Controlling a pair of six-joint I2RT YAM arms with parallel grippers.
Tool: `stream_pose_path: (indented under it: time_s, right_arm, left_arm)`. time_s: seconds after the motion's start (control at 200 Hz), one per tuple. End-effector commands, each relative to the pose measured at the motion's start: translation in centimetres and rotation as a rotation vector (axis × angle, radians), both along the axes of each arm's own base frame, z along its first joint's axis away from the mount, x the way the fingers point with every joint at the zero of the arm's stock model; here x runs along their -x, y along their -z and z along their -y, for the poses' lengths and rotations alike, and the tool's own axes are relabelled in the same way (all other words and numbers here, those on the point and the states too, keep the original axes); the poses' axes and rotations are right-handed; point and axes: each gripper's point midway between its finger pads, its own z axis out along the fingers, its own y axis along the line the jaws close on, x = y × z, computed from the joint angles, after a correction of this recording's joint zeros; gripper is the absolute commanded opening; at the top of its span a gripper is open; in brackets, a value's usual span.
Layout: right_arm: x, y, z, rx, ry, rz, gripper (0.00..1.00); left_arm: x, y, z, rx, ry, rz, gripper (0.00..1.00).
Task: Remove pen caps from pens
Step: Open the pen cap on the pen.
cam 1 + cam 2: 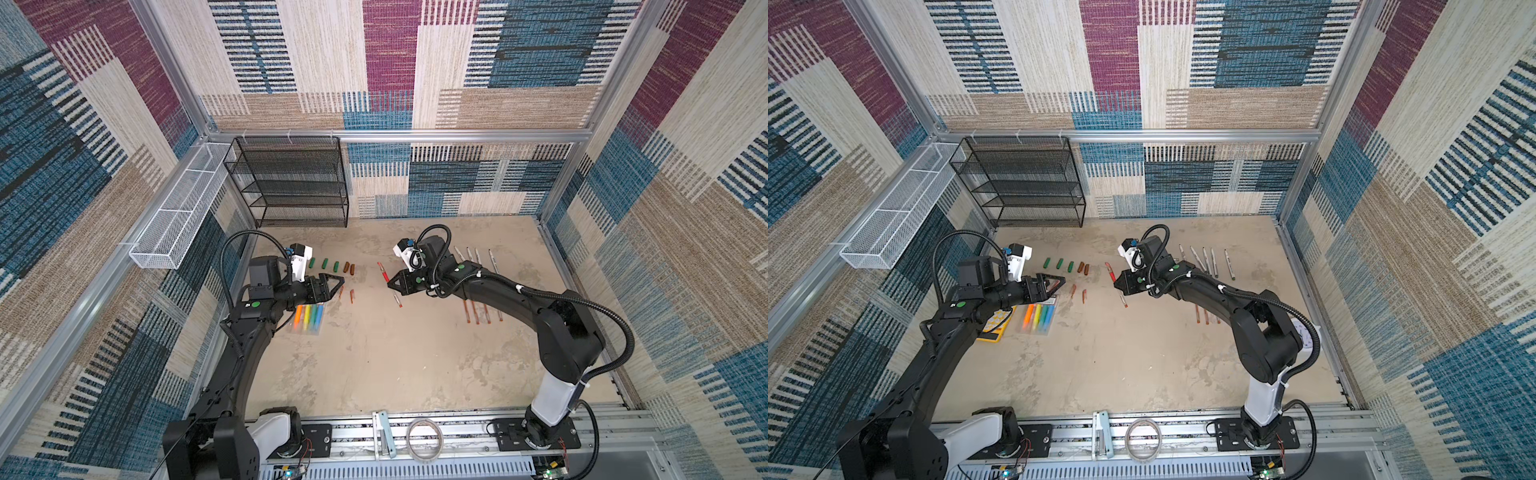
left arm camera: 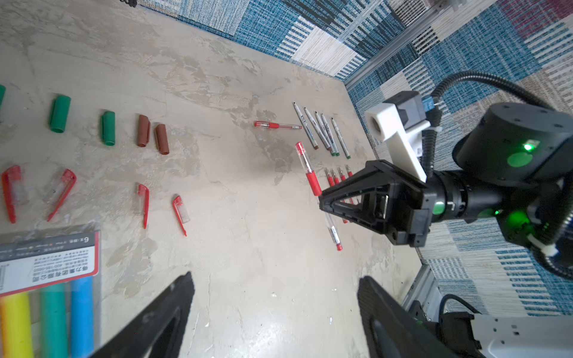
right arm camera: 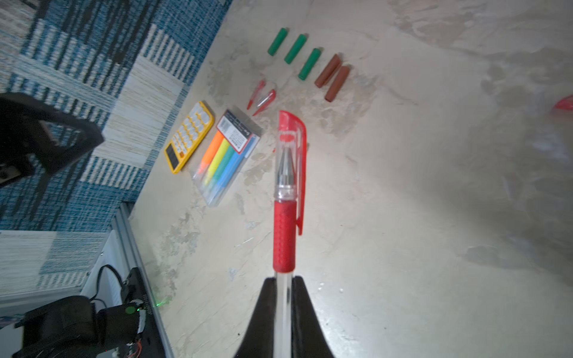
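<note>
My right gripper (image 3: 283, 286) is shut on the clear barrel of a pen (image 3: 284, 229) with a red grip. Its red cap (image 3: 291, 145) is still on, pointing towards my left arm. In both top views this pen (image 1: 383, 272) hangs tilted above the table's middle at my right gripper (image 1: 390, 284). My left gripper (image 2: 276, 297) stands open and empty, a short way from the cap. Loose green caps (image 2: 60, 113), brown caps (image 2: 144, 130) and several red caps (image 2: 143, 203) lie in rows. Another capped red pen (image 2: 276, 125) lies on the table. Uncapped white pens (image 2: 322, 130) lie beyond.
A clear pack of highlighters (image 1: 309, 318) and a yellow calculator (image 3: 189, 136) lie beside my left arm. A black mesh shelf (image 1: 291, 183) stands at the back left, with a white mesh basket (image 1: 178, 216) on the left wall. Uncapped red pens (image 1: 476, 311) lie under my right arm.
</note>
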Motion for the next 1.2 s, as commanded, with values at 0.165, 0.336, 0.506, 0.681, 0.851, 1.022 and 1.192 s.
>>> stream_pose_path:
  time_s: [0.165, 0.336, 0.506, 0.681, 0.851, 1.022, 1.192]
  right_arm:
    - [1.9, -4.5, -3.9, -0.176, -0.060, 0.065, 0.05]
    - [2.6, -4.7, -5.0, -0.181, -0.077, 0.067, 0.04]
    - [3.4, -5.0, -5.7, -0.190, -0.091, 0.080, 0.04]
    - [3.9, -5.0, -6.3, -0.185, -0.102, 0.076, 0.04]
    - [3.6, -4.7, -6.5, -0.171, -0.098, 0.075, 0.04]
    - [3.7, -4.8, -6.5, -0.173, -0.096, 0.088, 0.04]
    - [3.7, -4.9, -6.8, -0.175, -0.105, 0.089, 0.10]
  left_arm:
    - [-1.6, -2.1, 2.7, 0.188, 0.042, -0.063, 0.79]
    - [-2.3, -2.1, 5.4, 0.210, 0.131, -0.099, 0.75]
    - [-3.8, -1.0, 5.8, 0.218, 0.109, -0.161, 0.62]
    - [-4.5, -1.1, 6.5, 0.209, 0.123, -0.176, 0.42]
    - [-4.4, -0.3, 6.7, 0.206, 0.113, -0.198, 0.23]
    - [-4.0, 0.2, 6.6, 0.194, 0.107, -0.187, 0.05]
    - [-3.6, 0.0, 6.3, 0.169, 0.098, -0.177, 0.00]
